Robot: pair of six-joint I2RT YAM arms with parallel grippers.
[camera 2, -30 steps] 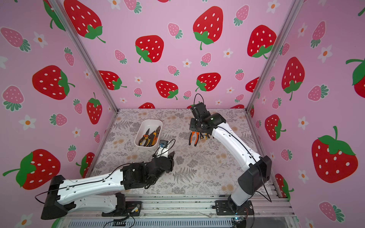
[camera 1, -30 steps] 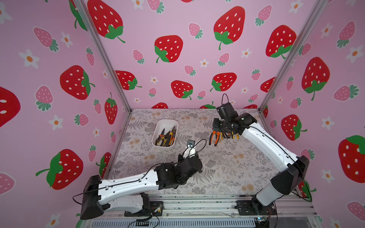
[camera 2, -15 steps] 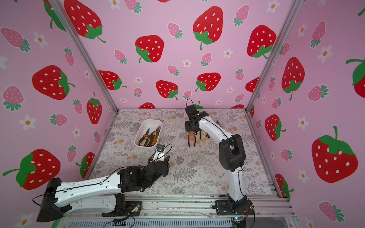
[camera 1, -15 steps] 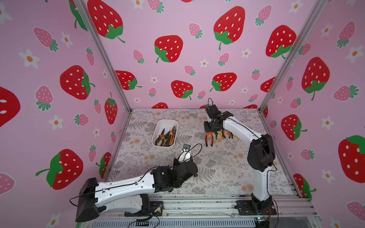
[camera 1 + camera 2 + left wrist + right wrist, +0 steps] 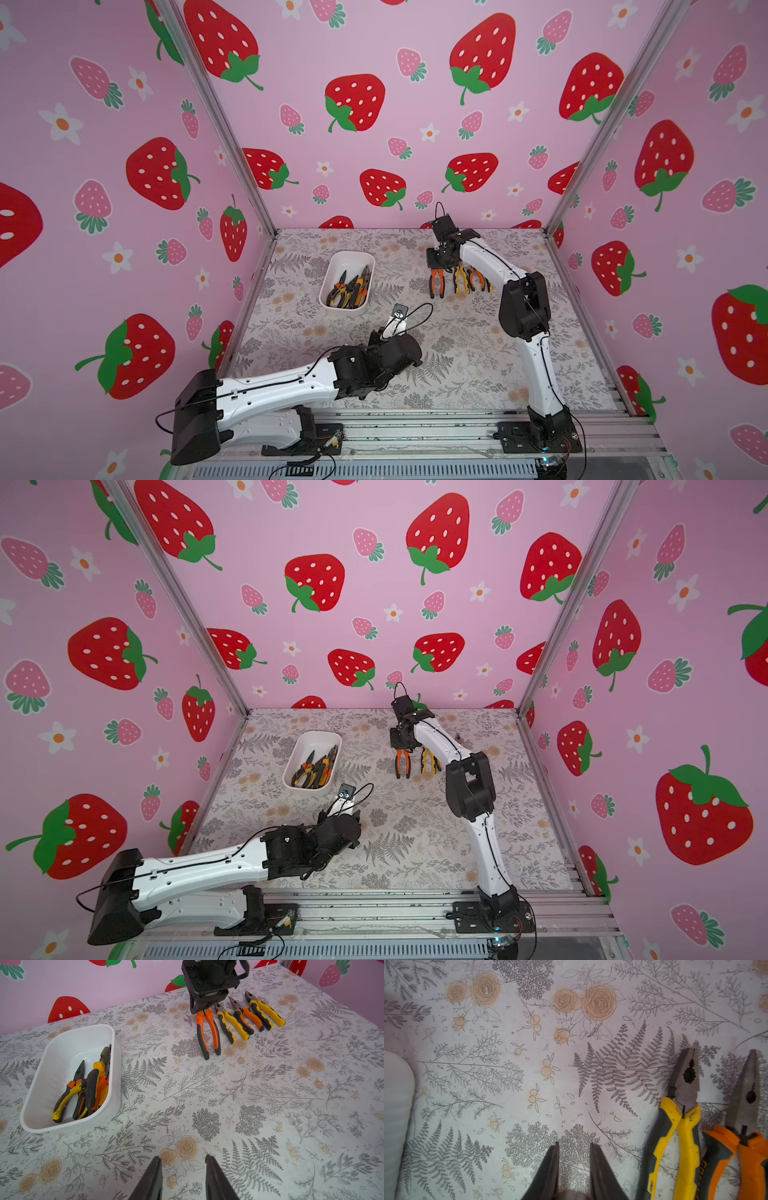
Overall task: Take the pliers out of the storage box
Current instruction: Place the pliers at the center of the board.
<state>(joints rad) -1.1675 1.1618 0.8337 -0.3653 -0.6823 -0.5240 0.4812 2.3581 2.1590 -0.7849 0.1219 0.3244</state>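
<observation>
The white storage box [image 5: 352, 252] [image 5: 318, 732] [image 5: 83, 1026] stands at the back left of the table with several pliers [image 5: 349, 289] [image 5: 313, 769] [image 5: 89, 1086] piled in it. My right gripper [image 5: 439, 267] [image 5: 402, 748] [image 5: 204, 1009] [image 5: 574, 1144] is shut on the head of orange-handled pliers [image 5: 436, 284] [image 5: 402, 764] [image 5: 207, 1032], whose handles reach the table. Three more pliers [image 5: 469, 282] [image 5: 249, 1016] [image 5: 679, 1126] lie in a row right beside them. My left gripper [image 5: 182, 1158] is open over bare table in front of the box, with nothing between its fingers.
The left arm [image 5: 374, 361] lies low across the front left of the table. The right arm's elbow [image 5: 523, 307] stands high to the right of the row. Pink strawberry walls close in the left, back and right sides. A metal rail [image 5: 415, 424] runs along the front.
The right arm has carried the orange-handled pliers leftward and down, beside the row, folding its elbow upright. The left arm has drawn back a little.
</observation>
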